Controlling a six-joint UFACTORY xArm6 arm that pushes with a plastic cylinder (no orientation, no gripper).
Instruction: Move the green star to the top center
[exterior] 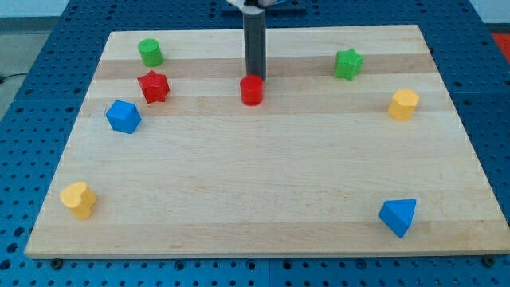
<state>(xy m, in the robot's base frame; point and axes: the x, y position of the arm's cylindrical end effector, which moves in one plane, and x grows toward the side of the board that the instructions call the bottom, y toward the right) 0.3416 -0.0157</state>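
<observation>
The green star (348, 64) lies on the wooden board (263, 175) near the view's top right. My rod comes down from the view's top centre and my tip (254, 77) ends right at the far side of a red cylinder (252, 90). The tip looks to be touching or just behind that cylinder. The green star is well to the right of the tip, about a fifth of the board's width away.
A green cylinder (150, 53) stands at the top left, with a red star (153, 86) and a blue block (123, 116) below it. A yellow block (78, 199) is at the bottom left, a yellow block (403, 104) at the right, a blue triangle-like block (398, 216) at the bottom right.
</observation>
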